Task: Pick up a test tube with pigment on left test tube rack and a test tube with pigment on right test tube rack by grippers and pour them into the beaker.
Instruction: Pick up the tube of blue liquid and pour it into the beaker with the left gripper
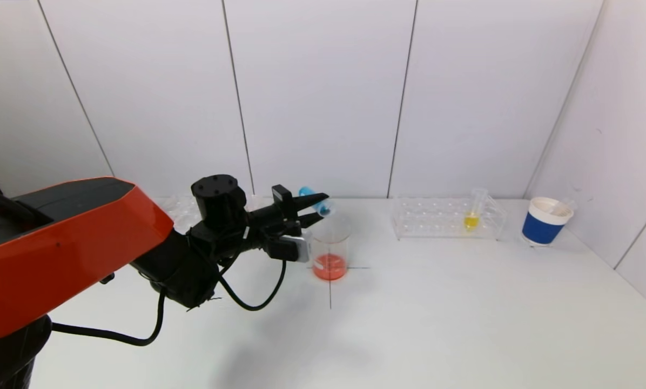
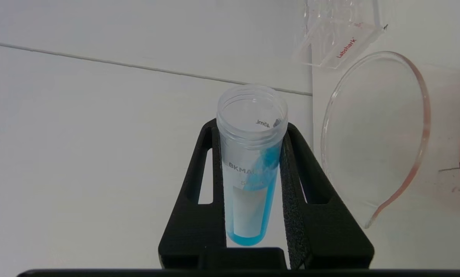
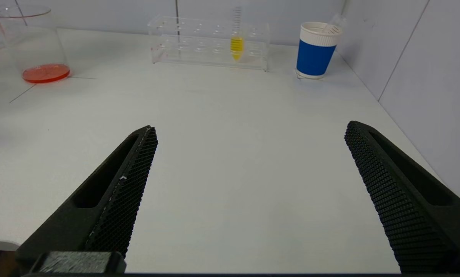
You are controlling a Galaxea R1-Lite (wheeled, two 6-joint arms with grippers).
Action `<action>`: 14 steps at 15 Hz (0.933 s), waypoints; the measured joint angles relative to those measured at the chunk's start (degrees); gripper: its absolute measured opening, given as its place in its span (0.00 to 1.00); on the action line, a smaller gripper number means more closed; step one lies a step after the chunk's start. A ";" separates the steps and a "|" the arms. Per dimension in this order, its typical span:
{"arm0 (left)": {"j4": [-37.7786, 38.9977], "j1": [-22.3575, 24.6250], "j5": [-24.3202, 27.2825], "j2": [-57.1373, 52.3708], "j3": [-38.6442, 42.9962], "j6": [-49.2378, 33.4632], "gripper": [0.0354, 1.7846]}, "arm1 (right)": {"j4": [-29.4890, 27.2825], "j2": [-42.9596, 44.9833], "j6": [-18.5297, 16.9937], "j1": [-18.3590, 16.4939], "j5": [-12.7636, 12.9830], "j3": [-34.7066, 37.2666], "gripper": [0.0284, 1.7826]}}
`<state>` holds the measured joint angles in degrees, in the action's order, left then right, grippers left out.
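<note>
Right now my left gripper (image 1: 315,210) is clamped on the blue tube (image 1: 316,202), holding it tipped nearly level just above the beaker (image 1: 330,254) so that its open mouth points over the rim. From my left wrist I see the blue pigment pooled at the closed end and a streak of it creeping along the tube wall toward the mouth, so I judge the pour is only beginning. I grip the tube across its middle, which leaves the mouth free and keeps my fingers (image 2: 299,184) out of the stream. The beaker stands on a cross marked on the table (image 1: 409,313) and already holds a shallow layer of orange-red liquid. My right gripper (image 3: 249,200) hangs low over the bare table, jaws wide apart and holding nothing, facing the right rack (image 3: 209,42), where the yellow tube (image 3: 236,40) stands upright in its slot, still to be fetched. A blue paper cup (image 3: 316,50) sits beside that rack.
</note>
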<state>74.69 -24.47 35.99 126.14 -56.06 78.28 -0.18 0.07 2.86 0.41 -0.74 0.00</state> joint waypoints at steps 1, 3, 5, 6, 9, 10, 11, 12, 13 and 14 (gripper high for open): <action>-1.12 0.02 0.00 -0.26 0.00 0.74 0.23 | 0.00 0.00 -0.02 0.00 -0.02 0.00 0.99; -4.27 0.05 0.01 -1.00 0.00 2.78 0.23 | 0.00 0.00 0.00 0.00 0.00 0.00 0.99; -7.35 0.09 -0.02 -1.85 -0.05 4.99 0.23 | 0.00 0.00 -0.02 0.00 0.00 0.00 0.99; -8.40 0.09 -0.05 -2.13 -0.27 5.77 0.23 | 0.02 0.00 0.00 0.00 0.00 0.00 0.99; -12.84 0.09 -0.11 -2.65 -2.17 8.44 0.23 | 0.00 0.00 0.00 0.00 0.00 0.00 0.99; -13.99 0.11 -0.13 -2.73 -2.80 9.12 0.23 | 0.00 0.00 -0.02 0.00 0.00 0.00 0.99; -14.53 0.11 -0.18 -2.82 -3.25 9.62 0.23 | 0.00 0.00 -0.02 0.00 -0.02 0.00 0.99; -14.85 0.11 -0.35 -2.84 -3.47 9.92 0.23 | 0.00 0.00 0.00 0.00 0.00 0.00 0.99; -15.21 0.11 -0.52 -2.88 -3.58 10.73 0.23 | 0.00 0.00 0.00 0.00 -0.02 0.00 0.99; -16.04 0.16 -0.62 -2.93 -3.72 11.41 0.23 | 0.00 0.00 -0.02 0.00 -0.02 0.00 0.99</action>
<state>58.65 -24.31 35.36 123.21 -59.78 89.69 -0.18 0.07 2.84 0.41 -0.77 0.00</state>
